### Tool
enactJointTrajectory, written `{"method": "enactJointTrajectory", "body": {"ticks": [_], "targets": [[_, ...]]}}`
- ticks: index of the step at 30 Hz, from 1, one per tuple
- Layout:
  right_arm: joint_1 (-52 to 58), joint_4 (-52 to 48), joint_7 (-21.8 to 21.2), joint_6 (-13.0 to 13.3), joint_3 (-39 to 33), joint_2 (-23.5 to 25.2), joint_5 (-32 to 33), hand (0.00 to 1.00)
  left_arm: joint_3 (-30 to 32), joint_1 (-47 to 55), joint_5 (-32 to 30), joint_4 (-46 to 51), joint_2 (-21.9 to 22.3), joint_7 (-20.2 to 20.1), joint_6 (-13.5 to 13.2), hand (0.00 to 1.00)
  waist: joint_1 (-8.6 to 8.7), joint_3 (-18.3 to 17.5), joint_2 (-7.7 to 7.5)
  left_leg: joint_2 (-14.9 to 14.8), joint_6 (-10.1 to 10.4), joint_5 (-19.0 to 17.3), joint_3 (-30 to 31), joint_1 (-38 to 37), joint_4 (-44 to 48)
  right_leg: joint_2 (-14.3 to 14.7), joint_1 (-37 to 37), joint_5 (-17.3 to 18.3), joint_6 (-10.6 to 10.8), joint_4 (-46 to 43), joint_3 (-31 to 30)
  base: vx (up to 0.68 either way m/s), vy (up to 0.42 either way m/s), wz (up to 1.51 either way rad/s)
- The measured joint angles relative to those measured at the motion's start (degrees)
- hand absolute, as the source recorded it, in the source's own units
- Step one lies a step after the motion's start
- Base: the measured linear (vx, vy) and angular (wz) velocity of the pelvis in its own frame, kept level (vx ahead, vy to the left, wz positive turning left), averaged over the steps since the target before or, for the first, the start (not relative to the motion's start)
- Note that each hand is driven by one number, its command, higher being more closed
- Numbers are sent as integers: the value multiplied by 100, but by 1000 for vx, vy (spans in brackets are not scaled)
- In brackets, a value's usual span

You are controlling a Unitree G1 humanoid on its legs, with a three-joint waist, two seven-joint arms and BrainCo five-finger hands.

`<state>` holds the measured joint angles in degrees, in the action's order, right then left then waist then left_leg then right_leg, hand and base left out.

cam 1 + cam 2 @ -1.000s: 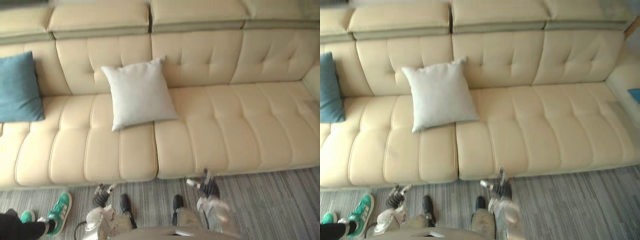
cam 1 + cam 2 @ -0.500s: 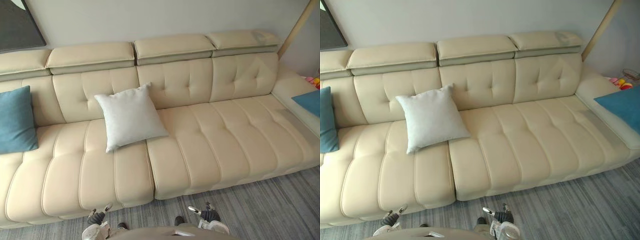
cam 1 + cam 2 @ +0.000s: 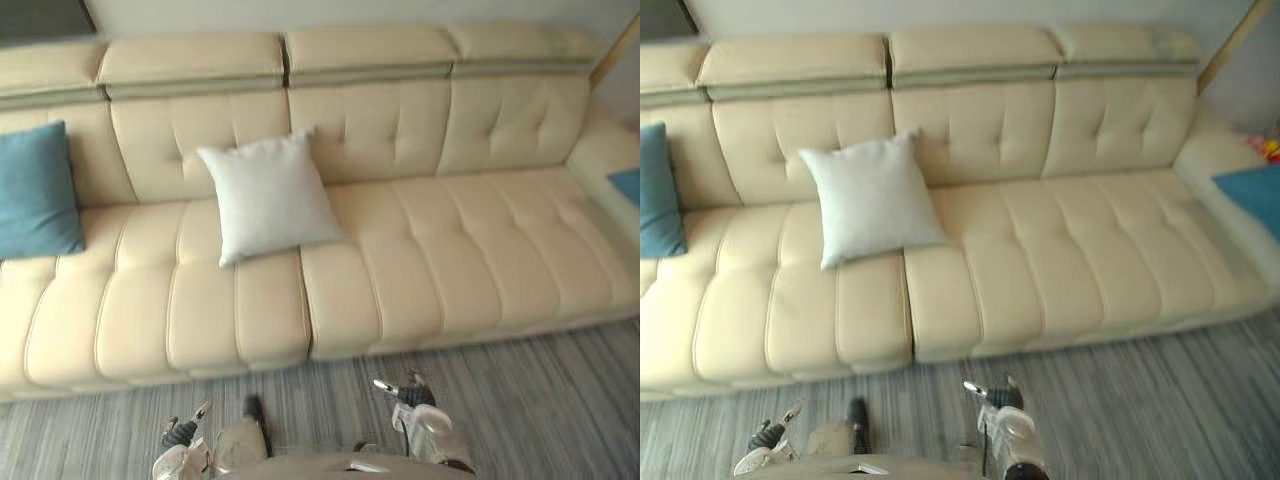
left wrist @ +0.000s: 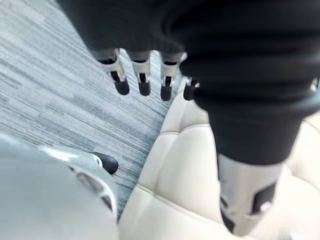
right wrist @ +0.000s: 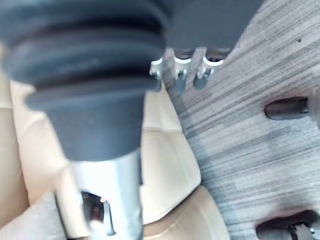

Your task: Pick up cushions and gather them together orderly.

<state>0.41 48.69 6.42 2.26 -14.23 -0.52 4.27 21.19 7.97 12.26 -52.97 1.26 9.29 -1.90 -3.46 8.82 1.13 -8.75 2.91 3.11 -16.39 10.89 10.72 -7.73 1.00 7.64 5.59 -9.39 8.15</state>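
A white cushion (image 3: 268, 195) leans against the backrest of the cream sofa (image 3: 440, 270), left of its middle. A blue cushion (image 3: 38, 190) stands at the sofa's far left. Another blue cushion (image 3: 1250, 190) lies on the sofa's right wing. My left hand (image 3: 180, 433) and right hand (image 3: 412, 395) hang low over the carpet in front of the sofa, far from all the cushions. In the left wrist view the fingers (image 4: 142, 82) are straight and hold nothing. The right hand's fingers (image 5: 185, 75) are also relaxed and empty.
Grey striped carpet (image 3: 540, 400) runs along the sofa's front. A wooden pole (image 3: 1230, 45) leans at the back right. A dark frame (image 3: 45, 15) hangs on the wall at the back left. Small colourful things (image 3: 1270, 148) sit past the right wing.
The camera has tilted and shifted, so the sofa sits differently in view. The cushions have not moved on the sofa. Both hands stay low and empty.
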Motion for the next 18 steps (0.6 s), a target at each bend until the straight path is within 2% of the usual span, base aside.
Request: {"method": "enactJointTrajectory", "body": {"ticks": [2, 3, 4, 5, 6, 7, 8, 9, 10, 11, 14, 16, 18], "targets": [[76, -1, 19, -6, -4, -14, -5, 0, -6, 132, -5, 4, 82, 4, 2, 0, 41, -36, 104, -23, 106, 196, 21, -159, -377, 35, -83, 10, -17, -132, 52, -278, -51, 4], [157, -6, 25, -7, -33, -14, -4, 0, -5, 161, -8, 6, 74, 5, 4, 0, 71, -64, 43, 12, 219, 156, 23, -225, -546, -34, -144, -32, -90, -119, 50, -187, -15, -1], [184, -6, 29, -4, -56, 19, -3, 0, -3, 170, -10, 13, 35, 3, 2, 0, 74, -70, 15, 27, 236, 77, 43, -200, -514, -55, -172, -50, -99, -111, 40, -146, 23, -17], [234, 30, 33, -17, -117, -5, -1, 0, 26, 174, -10, 21, 16, -2, 3, 0, 41, -44, -37, 66, -11, -126, 92, -112, 213, -166, -254, -88, -114, -169, -16, -94, 27, -27], [267, 30, 33, -23, -188, -8, -1, 0, 41, 195, -11, 22, 16, -2, 2, 0, 44, -57, -63, 91, -77, -219, 99, -127, 555, -212, -270, -109, -95, -169, -55, -115, 44, -46], [328, 17, 42, -22, -232, -21, -2, 0, 65, 226, -15, 20, 56, 0, 3, 0, 54, -61, -74, 155, -63, -621, 96, -266, 976, -233, -282, -142, -91, -151, -204, -114, 83, -61], [399, 11, 35, -24, -239, -16, -2, 0, 118, 239, -14, 0, 86, -13, 5, 0, 72, -64, -65, 172, 53, -1104, 172, -512, 1122, -183, -332, -179, -63, -120, -414, -114, 113, -71], [440, 15, 33, -26, -260, 1, -2, 0, 157, 240, -14, -6, 90, -14, 6, 0, 74, -67, -60, 181, 92, -1309, 290, -625, 1114, -141, -361, -226, -52, -91, -505, -111, 165, -87], [485, 47, 32, -26, -293, 25, -3, 0, 234, 250, -9, -8, 110, -22, 7, 0, 51, -72, -59, 221, 241, -1645, 475, -754, 981, -35, -420, -319, -3, -18, -734, -103, 163, -112], [512, 238, 26, -64, -358, 33, -2, 0, 298, 297, -10, -15, 54, -62, 13, 0, 37, -189, -128, 353, 282, -1738, 278, -849, 696, 1, -477, -507, -69, 282, -1106, -107, 177, -111], [621, 417, 14, -143, -487, 146, 7, 0, 286, 395, -10, -67, -93, -95, 15, 0, 164, -425, -340, 509, 289, -1730, -6, -1001, 206, 110, -475, -875, -176, 509, -1184, 11, 114, -89], [620, 425, 12, -148, -543, 143, 7, 0, 243, 344, -16, -134, -103, -101, 15, 0, 169, -458, -316, 619, 253, -1710, -15, -1049, 82, 111, -468, -962, -225, 683, -1258, 35, 54, -60], [627, 422, 5, -143, -681, 135, 20, 0, 86, 242, -20, -336, -163, -167, 46, 0, 226, -485, -264, 684, 152, -1570, -139, -1221, -106, 150, -473, -1022, -153, 733, -1416, 98, 68, -49]]}}
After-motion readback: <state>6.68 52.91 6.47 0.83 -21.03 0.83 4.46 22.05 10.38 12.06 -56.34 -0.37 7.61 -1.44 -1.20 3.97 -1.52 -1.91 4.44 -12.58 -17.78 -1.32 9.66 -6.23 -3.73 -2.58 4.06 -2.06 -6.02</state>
